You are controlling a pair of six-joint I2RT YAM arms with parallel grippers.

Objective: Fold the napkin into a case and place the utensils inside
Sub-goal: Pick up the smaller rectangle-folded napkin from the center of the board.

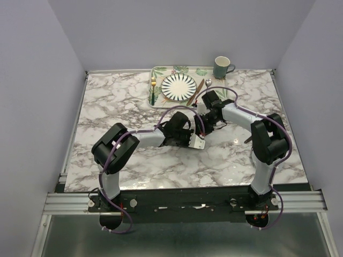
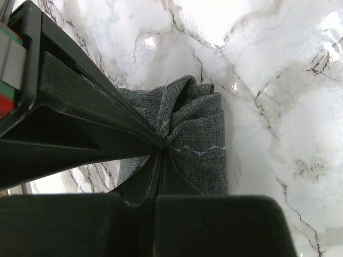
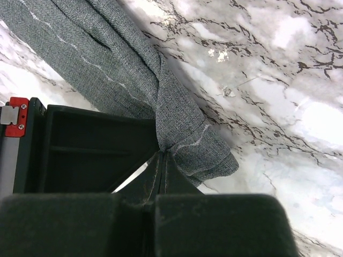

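Left gripper (image 2: 162,149) and right gripper (image 3: 161,154) each pinch bunched napkin (image 2: 201,134) cloth at mid-frame; advise moving both together, cloth taut, so the fold lands straight.

The table (image 1: 118,101) is lit brightly and evenly from above; white glare is seen on it in both wrist views

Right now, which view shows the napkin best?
The right wrist view: a long stretch of the napkin, pale stitching included, runs from the right gripper. The left wrist view shows one bunched end in the left gripper; from above, arms mostly hide it.
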